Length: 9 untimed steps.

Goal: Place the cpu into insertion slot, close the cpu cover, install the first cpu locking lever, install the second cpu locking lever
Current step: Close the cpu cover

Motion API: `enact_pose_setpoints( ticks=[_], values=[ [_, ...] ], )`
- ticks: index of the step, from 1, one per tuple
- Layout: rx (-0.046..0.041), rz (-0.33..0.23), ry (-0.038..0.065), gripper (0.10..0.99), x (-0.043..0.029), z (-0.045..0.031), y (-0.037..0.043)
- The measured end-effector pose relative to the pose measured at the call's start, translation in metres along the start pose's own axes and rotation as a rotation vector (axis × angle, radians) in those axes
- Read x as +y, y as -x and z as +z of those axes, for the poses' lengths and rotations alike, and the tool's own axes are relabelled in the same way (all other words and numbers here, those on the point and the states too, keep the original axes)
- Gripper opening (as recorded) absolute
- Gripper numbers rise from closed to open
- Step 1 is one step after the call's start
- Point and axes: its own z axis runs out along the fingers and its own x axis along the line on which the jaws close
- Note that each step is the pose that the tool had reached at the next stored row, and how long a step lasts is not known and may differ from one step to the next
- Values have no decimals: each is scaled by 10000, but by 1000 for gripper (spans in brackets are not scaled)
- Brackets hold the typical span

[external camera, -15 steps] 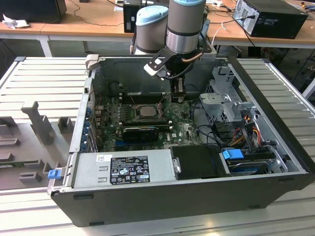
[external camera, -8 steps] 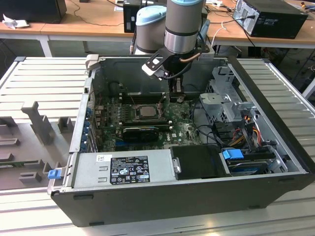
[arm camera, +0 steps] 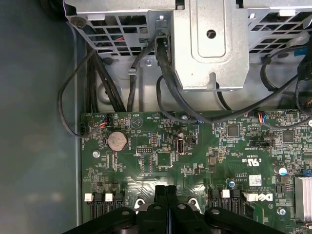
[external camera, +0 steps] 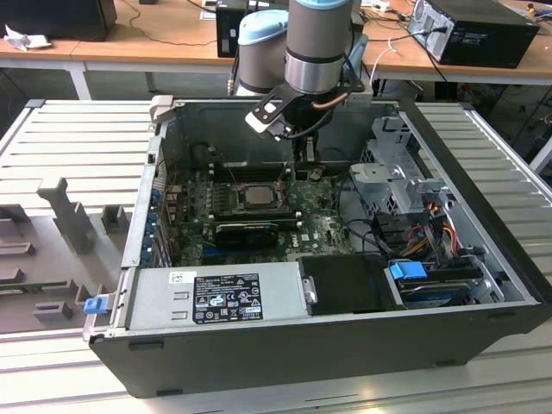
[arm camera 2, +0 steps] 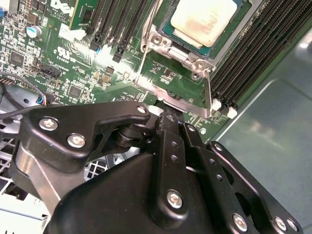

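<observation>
The cpu [arm camera 2: 202, 19] lies flat in the insertion slot [arm camera 2: 168, 24] on the green board, its pale metal face up; the exterior view shows the cpu [external camera: 256, 196] mid-board. The cpu cover [arm camera 2: 187, 61] stands open beside the chip as a silvery frame. One thin locking lever [arm camera 2: 145, 41] runs along one side of the socket, a second lever [arm camera 2: 208, 92] along the opposite side. My gripper [arm camera 2: 168, 116] is shut with nothing visible between its fingers, its tip just beside the cover's edge plate [arm camera 2: 178, 103]. In the first wrist view the gripper [arm camera: 165, 189] hangs over the board.
Long black ram slots [arm camera 2: 246, 56] flank the socket. A grey drive cage [arm camera: 209, 44] with black cables [arm camera: 168, 78] stands close to the arm. A power supply [external camera: 216, 297] fills the case's near side. A coin battery [arm camera: 117, 141] sits on the board.
</observation>
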Motion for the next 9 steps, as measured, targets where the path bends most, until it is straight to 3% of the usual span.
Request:
enact_pose_setpoints(
  ticks=[9],
  values=[
    [0,-1,0,106,-21,-1,1]
  ],
)
